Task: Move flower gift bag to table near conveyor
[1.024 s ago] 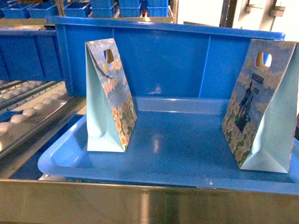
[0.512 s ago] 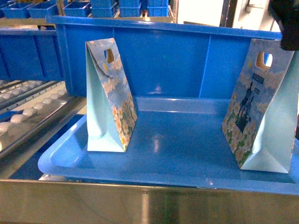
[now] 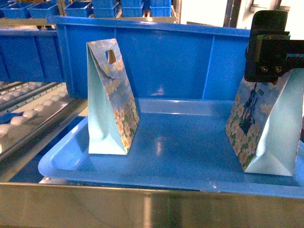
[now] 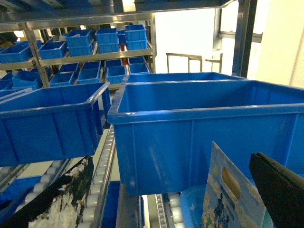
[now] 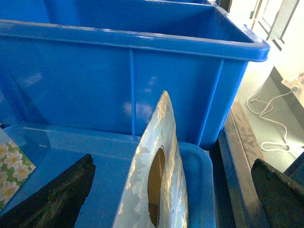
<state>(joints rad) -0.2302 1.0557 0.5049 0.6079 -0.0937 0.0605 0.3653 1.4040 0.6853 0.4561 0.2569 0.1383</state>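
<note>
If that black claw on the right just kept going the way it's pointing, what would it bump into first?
Most likely the top edge of the right gift bag, which stands between the open right claw's fingers. Past it is the blue tray, though depth is hard to judge.

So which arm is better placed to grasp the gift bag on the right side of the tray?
Right. The right gripper is at the top of that gift bag, with its open fingers on either side of it.
</note>
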